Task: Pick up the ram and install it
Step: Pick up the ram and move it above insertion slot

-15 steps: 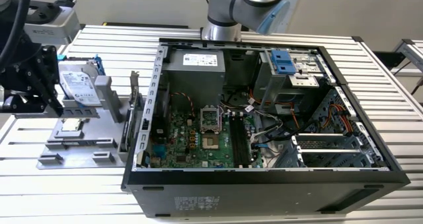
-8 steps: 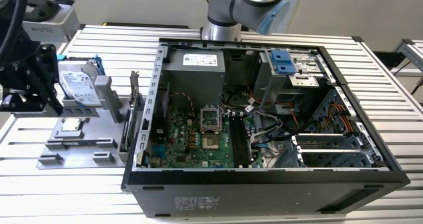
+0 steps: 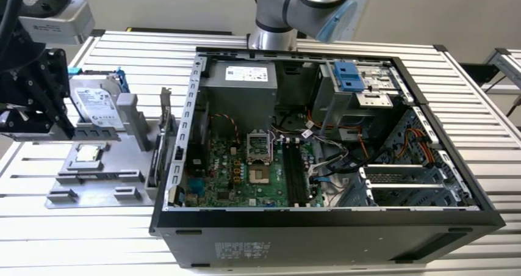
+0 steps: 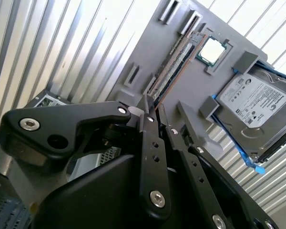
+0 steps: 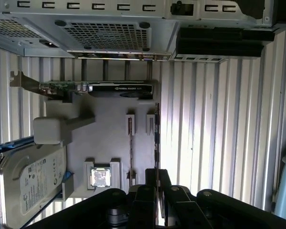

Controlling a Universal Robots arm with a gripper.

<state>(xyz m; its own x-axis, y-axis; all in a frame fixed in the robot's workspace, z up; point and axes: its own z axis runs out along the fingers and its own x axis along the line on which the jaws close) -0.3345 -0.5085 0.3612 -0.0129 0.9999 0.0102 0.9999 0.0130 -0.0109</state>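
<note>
Our tool (image 4: 153,109) gripped one end of the ram (image 4: 178,67), which hung edge-on above the grey tray (image 4: 150,47), clear of its slots. We judged it light, stiff and fragile, best pinched by its bare edges.

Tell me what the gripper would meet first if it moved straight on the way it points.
Most likely the ram, lying in the grey tray right ahead of the gripper; depth is unclear.

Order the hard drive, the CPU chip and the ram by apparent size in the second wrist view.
Largest: hard drive.
Then ram, long but narrow.
Smallest: CPU chip, though by area close to the ram.
</note>
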